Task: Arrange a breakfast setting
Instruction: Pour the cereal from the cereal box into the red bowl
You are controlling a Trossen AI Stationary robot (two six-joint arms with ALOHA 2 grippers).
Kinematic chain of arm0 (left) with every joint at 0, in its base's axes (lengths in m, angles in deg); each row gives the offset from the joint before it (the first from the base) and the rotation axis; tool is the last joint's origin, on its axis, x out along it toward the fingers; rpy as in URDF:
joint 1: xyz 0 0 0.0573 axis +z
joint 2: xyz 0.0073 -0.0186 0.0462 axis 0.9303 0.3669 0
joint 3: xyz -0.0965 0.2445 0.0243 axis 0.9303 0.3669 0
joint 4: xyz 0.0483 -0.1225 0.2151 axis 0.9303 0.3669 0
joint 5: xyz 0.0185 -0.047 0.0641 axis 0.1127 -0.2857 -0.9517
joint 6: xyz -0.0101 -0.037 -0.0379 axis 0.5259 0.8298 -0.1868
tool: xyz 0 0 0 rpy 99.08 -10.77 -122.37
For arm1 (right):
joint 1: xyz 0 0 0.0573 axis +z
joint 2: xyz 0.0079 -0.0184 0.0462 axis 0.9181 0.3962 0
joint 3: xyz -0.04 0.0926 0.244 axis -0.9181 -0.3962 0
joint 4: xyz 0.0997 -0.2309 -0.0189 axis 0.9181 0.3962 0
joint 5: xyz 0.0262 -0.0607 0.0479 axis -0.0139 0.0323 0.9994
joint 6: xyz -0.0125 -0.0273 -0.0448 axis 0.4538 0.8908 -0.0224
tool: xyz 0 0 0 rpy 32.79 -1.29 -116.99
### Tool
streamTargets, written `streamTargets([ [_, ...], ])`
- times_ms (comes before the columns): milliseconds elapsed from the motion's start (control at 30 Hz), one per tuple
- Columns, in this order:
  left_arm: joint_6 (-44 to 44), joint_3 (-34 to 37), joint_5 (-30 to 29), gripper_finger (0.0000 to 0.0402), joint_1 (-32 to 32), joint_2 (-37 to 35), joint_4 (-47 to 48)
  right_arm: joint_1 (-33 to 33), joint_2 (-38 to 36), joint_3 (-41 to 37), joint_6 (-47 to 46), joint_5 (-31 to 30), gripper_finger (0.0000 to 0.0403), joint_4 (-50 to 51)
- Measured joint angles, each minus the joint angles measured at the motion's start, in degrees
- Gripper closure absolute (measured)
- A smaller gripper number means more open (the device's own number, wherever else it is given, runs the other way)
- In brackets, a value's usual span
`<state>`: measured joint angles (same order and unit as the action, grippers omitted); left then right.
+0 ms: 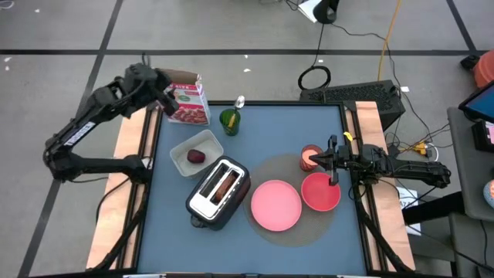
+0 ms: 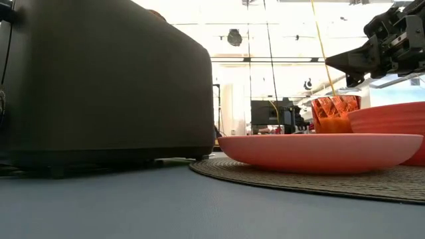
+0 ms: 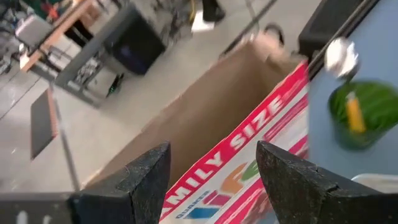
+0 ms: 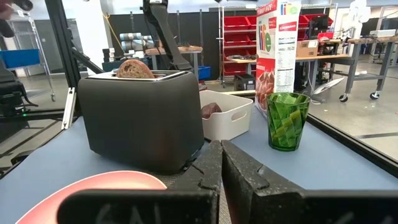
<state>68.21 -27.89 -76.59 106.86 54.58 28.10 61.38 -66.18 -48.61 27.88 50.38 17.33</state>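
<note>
My left claw (image 1: 171, 99) sits at the far left corner of the worktop (image 1: 262, 131), fingers open and nearing the top of the tall cereal box (image 1: 190, 99) but not yet pinching it. It's top-heavy and near the edge, so a nudge from one finger first could tip it off the worktop or onto the green glass (image 1: 230, 122) with the spoon (image 1: 236, 108) standing in it. The toaster (image 1: 219, 191) holds the bread (image 4: 135, 68), close by the white container (image 1: 195, 151) with the dark fruit (image 1: 197, 157). My right claw (image 1: 333, 166), pinched shut and empty, hovers above the cup beside the red bowl (image 1: 320, 192); dropping there would knock either. The pink plate (image 1: 275, 205) rests on a round woven mat (image 1: 297, 232). The worktop is smooth blue-grey, so things would slide. Beyond it: benches, red bins, floor cables.
</note>
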Motion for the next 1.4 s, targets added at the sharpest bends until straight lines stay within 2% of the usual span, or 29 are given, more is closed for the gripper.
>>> streamTargets([
  [233, -4.3, 0.0, 0.0, 0.0158, 2.6, 4.3, 5.1, 0.0, 0.0, 0.0, 0.0, 0.0, 0.0397, 0.0],
  [567, -13.0, 0.0, 1.6, 0.0158, 3.8, 6.3, 10.3, 0.0, 0.0, 0.0, 0.0, 0.0, 0.0397, 0.0],
  [833, -13.2, 0.0, 3.7, 0.0163, 5.5, 8.2, 12.6, 0.0, 0.0, 0.0, 0.0, 0.0, 0.0397, 0.0],
  [1400, -13.8, 0.0, 3.9, 0.0335, 6.0, 10.6, 12.6, 0.0, 0.0, 0.0, 0.0, 0.0, 0.0397, 0.0],
])
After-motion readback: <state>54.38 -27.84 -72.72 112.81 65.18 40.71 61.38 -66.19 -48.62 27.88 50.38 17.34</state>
